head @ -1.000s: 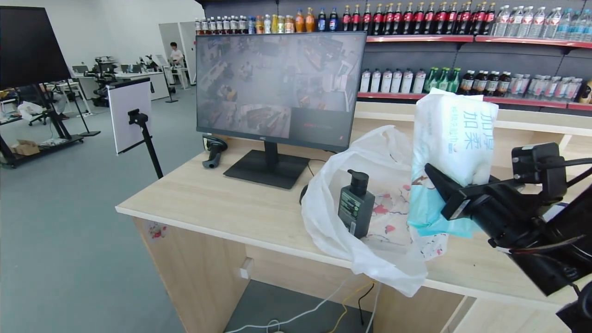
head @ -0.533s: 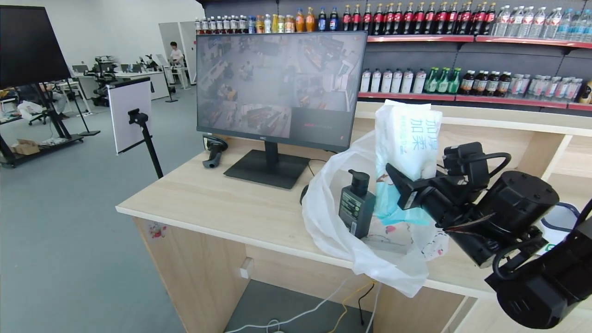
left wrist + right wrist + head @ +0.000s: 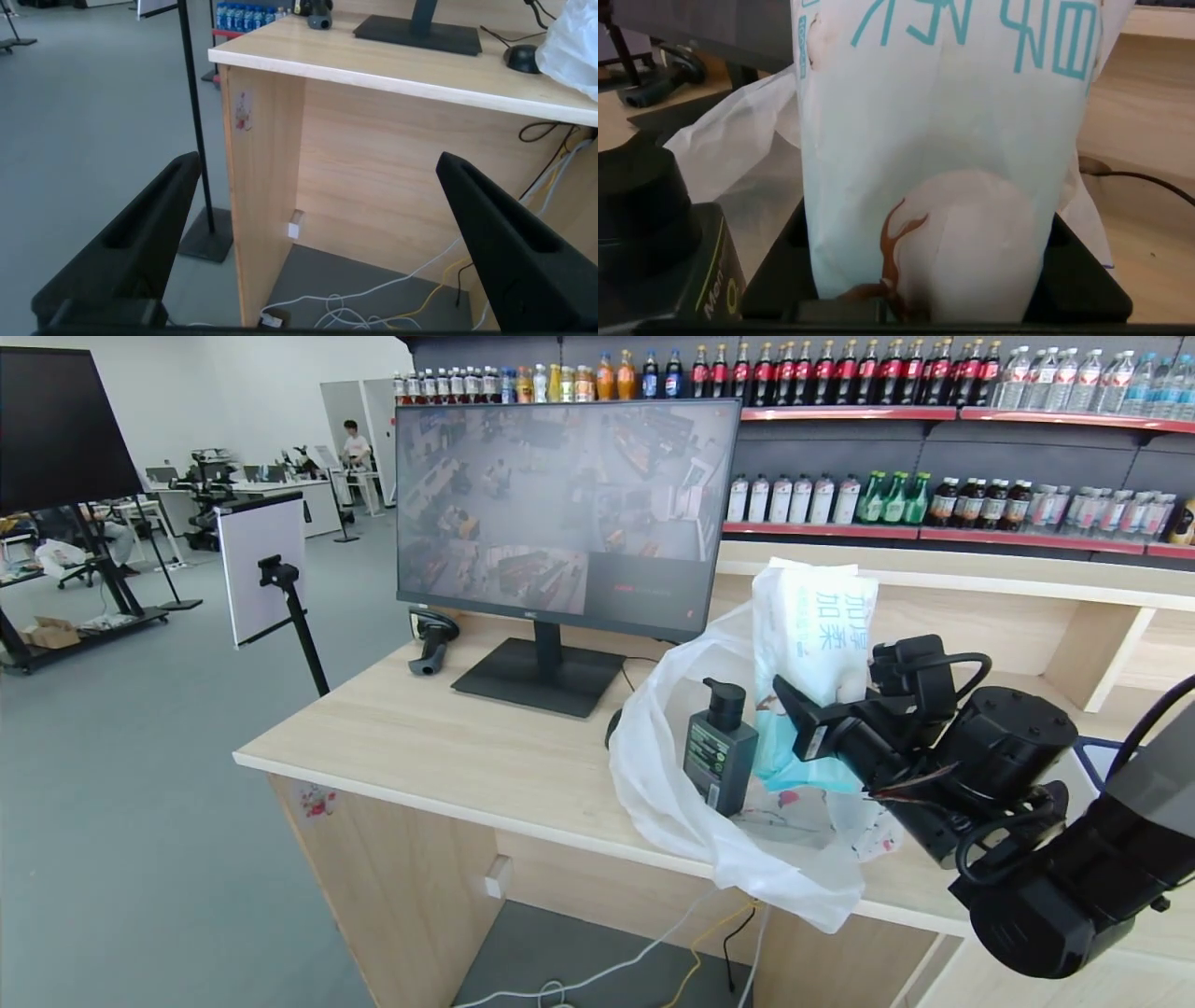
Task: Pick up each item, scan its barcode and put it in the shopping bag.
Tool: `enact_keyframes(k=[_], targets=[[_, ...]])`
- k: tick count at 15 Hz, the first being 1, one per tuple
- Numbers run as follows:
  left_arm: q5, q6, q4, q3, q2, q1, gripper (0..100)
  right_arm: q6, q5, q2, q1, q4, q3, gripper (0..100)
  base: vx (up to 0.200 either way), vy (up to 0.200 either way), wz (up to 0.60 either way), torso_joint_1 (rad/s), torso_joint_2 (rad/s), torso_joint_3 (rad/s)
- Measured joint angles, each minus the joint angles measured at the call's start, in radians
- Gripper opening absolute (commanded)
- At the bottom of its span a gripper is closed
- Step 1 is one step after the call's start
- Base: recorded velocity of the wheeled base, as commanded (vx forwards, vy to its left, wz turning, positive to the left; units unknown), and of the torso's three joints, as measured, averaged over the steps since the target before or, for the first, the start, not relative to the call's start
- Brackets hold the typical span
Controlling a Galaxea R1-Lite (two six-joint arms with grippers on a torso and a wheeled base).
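Your right pincer point(image 3: 810, 705) is clamped on the lower half of the tissue pack point(image 3: 822, 616), held upright at the mouth of the shopping bag point(image 3: 672, 784), just beside the pump bottle point(image 3: 719, 756) standing inside. The pack looks light, squashy and slick-filmed, so grip the plump middle, not the loose end seal. The left pincer point(image 3: 318, 168) hangs wide open, low beside the tabletop point(image 3: 448, 737).

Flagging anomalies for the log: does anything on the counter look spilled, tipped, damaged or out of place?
Nothing spilled or damaged. The pump bottle stands upright inside the shopping bag, and the right gripper holds the tissue pack beside it. Only oddity: the bag's front droops over the counter edge.
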State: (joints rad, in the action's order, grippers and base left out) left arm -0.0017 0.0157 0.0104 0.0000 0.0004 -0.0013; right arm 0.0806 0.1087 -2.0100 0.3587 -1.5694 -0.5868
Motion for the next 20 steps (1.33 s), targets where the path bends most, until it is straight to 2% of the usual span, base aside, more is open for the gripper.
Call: enact_keyframes(k=[7, 14, 20], targets=[[0.000, 0.000, 0.000, 0.000, 0.000, 0.000, 100, -0.001, -0.038, 0.011, 0.008, 0.000, 0.092, 0, 0.000, 0.000, 0.00, 0.000, 0.00, 0.000], [0.000, 0.000, -0.001, 0.000, 0.000, -0.001, 100, -0.029, -0.040, 0.038, 0.100, 0.000, 0.085, 0, 0.000, 0.000, 0.00, 0.000, 0.00, 0.000], [0.000, 0.000, -0.001, 0.000, 0.000, 0.000, 100, -0.028, -0.040, 0.042, 0.109, 0.000, 0.127, 0, 0.000, 0.000, 0.00, 0.000, 0.00, 0.000]])
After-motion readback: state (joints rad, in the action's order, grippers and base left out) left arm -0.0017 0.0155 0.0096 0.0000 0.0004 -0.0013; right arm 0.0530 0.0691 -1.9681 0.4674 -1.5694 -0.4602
